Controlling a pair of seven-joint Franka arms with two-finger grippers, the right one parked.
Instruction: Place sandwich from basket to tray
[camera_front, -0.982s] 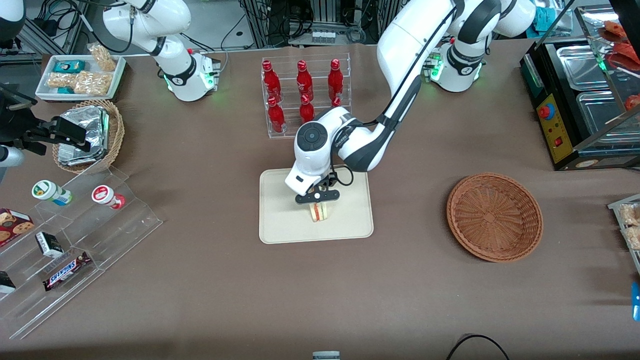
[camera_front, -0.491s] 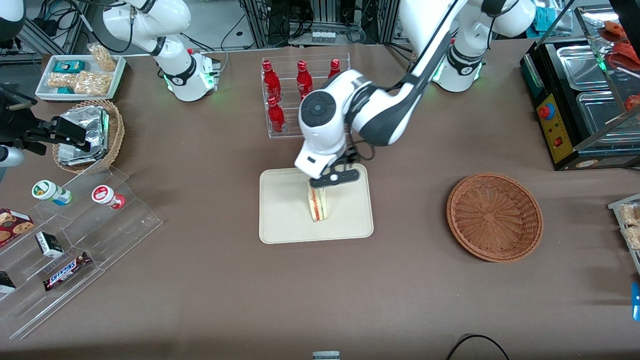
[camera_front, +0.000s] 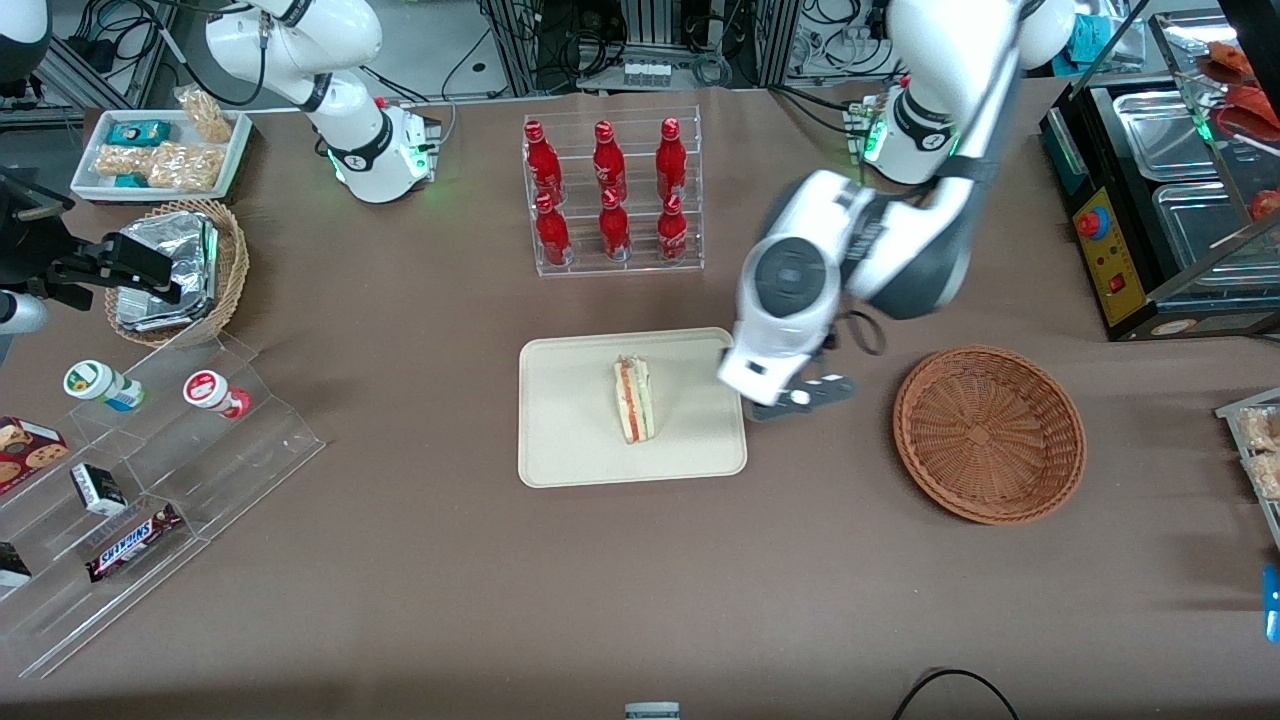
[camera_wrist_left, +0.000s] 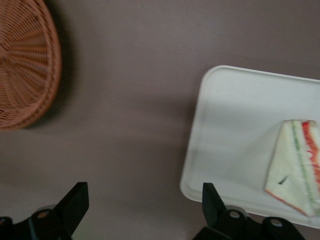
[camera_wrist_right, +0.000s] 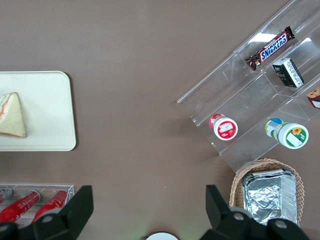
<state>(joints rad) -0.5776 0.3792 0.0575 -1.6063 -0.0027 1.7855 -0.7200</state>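
The sandwich, a pale bread wedge with red-orange and green layers, stands on the cream tray near its middle. It also shows in the left wrist view on the tray and in the right wrist view. The reddish-brown wicker basket is empty toward the working arm's end; its rim shows in the left wrist view. My left gripper is open and empty, raised over the bare table between tray and basket, with one of its fingers over the tray's edge.
A clear rack of red bottles stands farther from the camera than the tray. A tan basket with foil packets, a white snack tray and a clear stepped shelf lie toward the parked arm's end. A black food warmer stands at the working arm's end.
The gripper let go of the sandwich on the tray, rose, and swung away toward the basket. The sandwich stays standing on the tray.
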